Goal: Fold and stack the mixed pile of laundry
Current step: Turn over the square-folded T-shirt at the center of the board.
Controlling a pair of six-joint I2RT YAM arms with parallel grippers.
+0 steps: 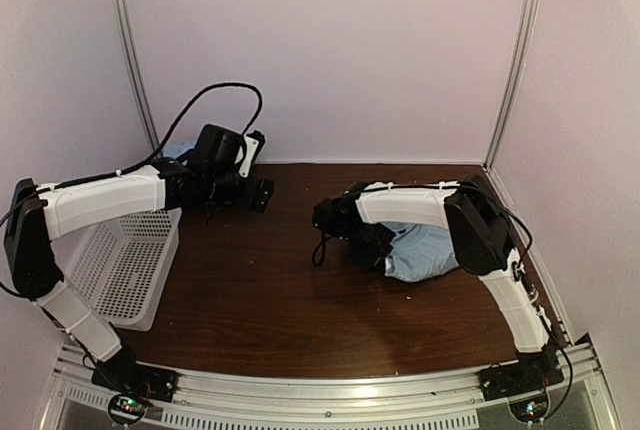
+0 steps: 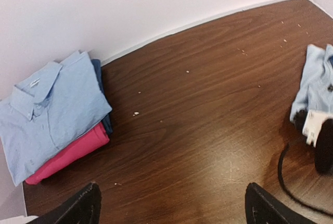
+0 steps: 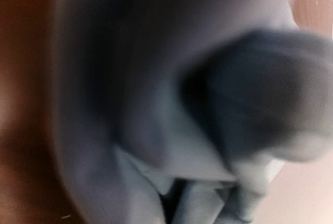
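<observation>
A crumpled light blue garment (image 1: 425,250) lies on the brown table under my right forearm. It also shows at the right edge of the left wrist view (image 2: 315,81). My right gripper (image 1: 335,218) points down and slightly right at the garment's left end. In the right wrist view blurred light blue cloth (image 3: 156,104) fills the frame and hides the fingers, with folds bunching at the bottom middle, so the gripper seems shut on it. My left gripper (image 2: 176,207) is open and empty above bare table, right of a folded stack topped by a light blue collared shirt (image 2: 52,112).
The stack has a magenta cloth (image 2: 73,153) and a dark blue layer (image 2: 104,104) under the shirt, against the back wall. A white perforated basket (image 1: 125,265) stands at the left edge. White walls close the back and both sides.
</observation>
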